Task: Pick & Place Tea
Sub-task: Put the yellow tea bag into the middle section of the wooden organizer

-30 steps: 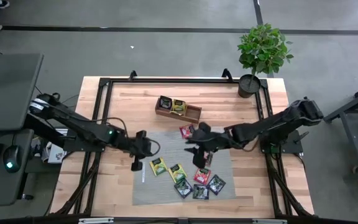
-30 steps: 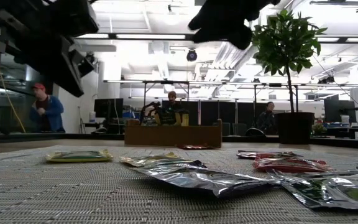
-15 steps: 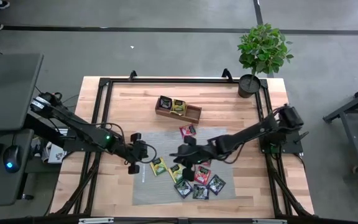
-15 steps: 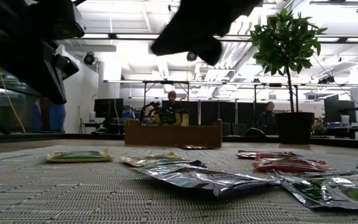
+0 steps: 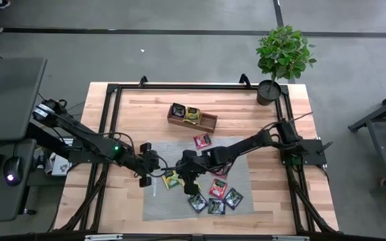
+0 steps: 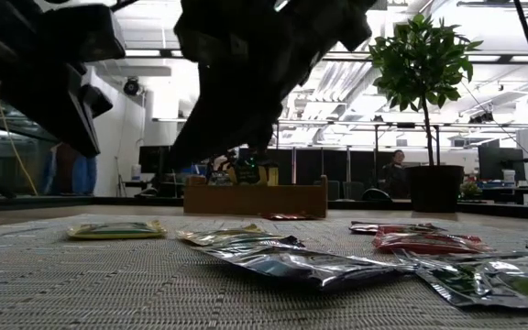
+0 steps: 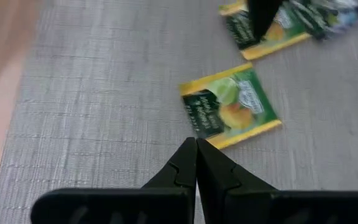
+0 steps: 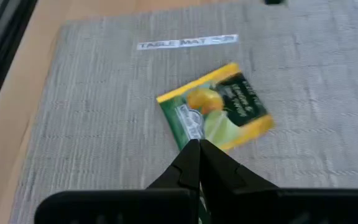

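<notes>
We see a yellow-green sachet point(image 8: 215, 114) with printed fruit on a grey woven mat point(image 8: 92, 124) — red-pink point(image 5: 218, 188) and black point(image 5: 234, 198) sachets nearby, brown wooden tray point(image 5: 208, 122).

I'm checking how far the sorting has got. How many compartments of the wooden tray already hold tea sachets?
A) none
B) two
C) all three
B: in the high view the wooden tray holds tea sachets in two compartments, while the third, at its right end, shows only bare wood.
</notes>
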Robot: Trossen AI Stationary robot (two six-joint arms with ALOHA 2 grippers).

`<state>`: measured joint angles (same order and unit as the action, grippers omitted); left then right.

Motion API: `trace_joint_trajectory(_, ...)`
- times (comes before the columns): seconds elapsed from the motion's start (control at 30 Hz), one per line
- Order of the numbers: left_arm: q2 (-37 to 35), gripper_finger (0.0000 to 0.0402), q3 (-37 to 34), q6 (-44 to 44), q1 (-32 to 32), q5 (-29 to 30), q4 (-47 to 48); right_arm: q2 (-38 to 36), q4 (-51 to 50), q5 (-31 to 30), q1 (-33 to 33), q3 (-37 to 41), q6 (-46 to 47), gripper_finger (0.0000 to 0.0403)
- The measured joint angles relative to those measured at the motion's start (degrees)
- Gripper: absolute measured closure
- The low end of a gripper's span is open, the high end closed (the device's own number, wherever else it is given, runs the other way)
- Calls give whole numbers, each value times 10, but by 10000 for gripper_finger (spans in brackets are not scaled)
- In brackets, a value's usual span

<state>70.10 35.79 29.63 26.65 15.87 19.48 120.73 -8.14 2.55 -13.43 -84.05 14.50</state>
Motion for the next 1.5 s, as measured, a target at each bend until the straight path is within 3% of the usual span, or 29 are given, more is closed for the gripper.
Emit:
trace_joint_trajectory(0.13,20,385,0,37,0,24,3,10,0,6,-5,0,-12,402)
trace_joint_trajectory(0.53,74,306,0,54,0,-2,-36,35,40,6,-5,0,-17,403)
trace_joint_trajectory(1.07,80,305,0,75,0,-34,-47,74,64,21,-5,0,6,403)
trace_joint_trajectory(1.5,84,305,0,233,0,-45,-61,75,59,17,-1,4,30,403)
